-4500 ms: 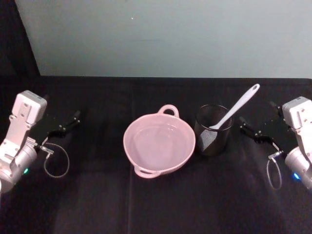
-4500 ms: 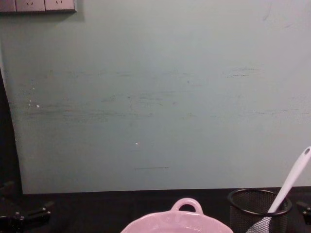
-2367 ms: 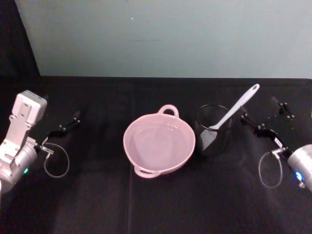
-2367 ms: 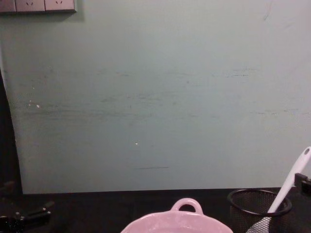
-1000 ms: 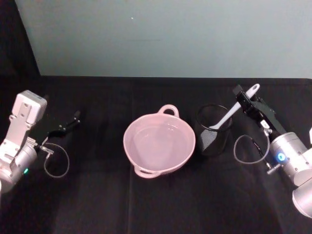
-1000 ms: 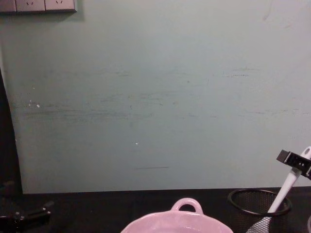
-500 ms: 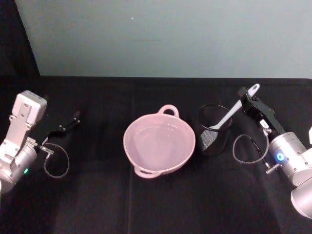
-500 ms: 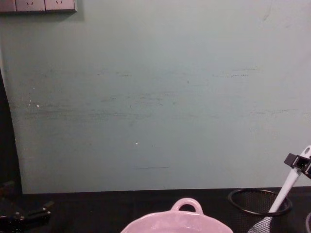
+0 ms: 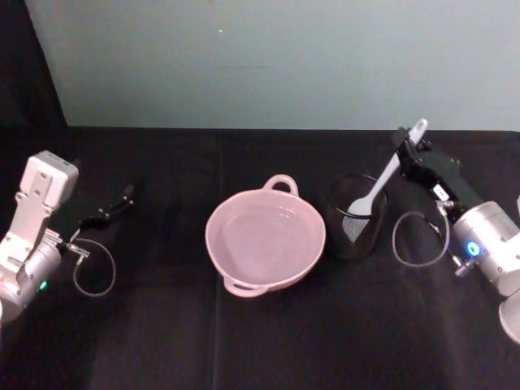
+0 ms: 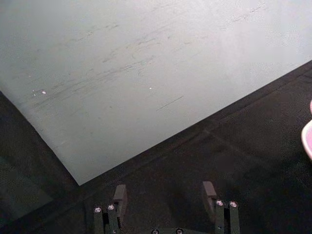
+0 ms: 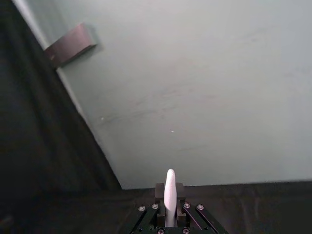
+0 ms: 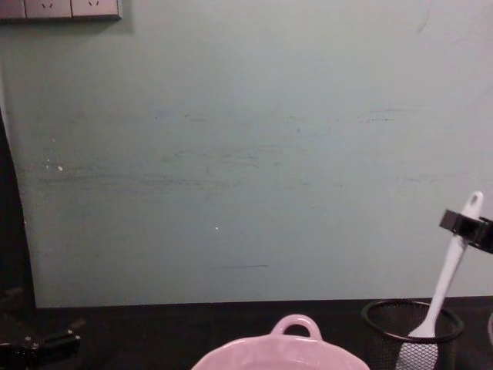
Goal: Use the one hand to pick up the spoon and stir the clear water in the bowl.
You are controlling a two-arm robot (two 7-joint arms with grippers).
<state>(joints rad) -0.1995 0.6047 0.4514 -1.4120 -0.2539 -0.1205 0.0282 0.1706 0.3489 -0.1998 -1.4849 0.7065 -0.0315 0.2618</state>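
The white spoon (image 9: 388,171) stands steeply with its blade down inside a black wire-mesh cup (image 9: 355,231). My right gripper (image 9: 404,148) is shut on the upper part of the handle, just below its end. In the right wrist view the handle end (image 11: 169,192) sticks up between the fingers. From the chest the spoon (image 12: 447,270) rises out of the cup (image 12: 385,327), with the right gripper (image 12: 462,223) on it. The pink bowl (image 9: 318,236) sits left of the cup, holding clear water (image 9: 264,236). At the far left my left gripper (image 9: 122,199) rests open and empty.
A black cloth covers the table, with a pale green wall (image 12: 246,154) behind it. The bowl's loop handle (image 12: 296,324) shows low in the chest view. A cable loop (image 9: 93,268) lies by the left arm and another (image 9: 414,240) by the right wrist.
My right gripper has risen with the spoon, which now stands more upright with its blade higher in the mesh cup. The left arm has not moved.
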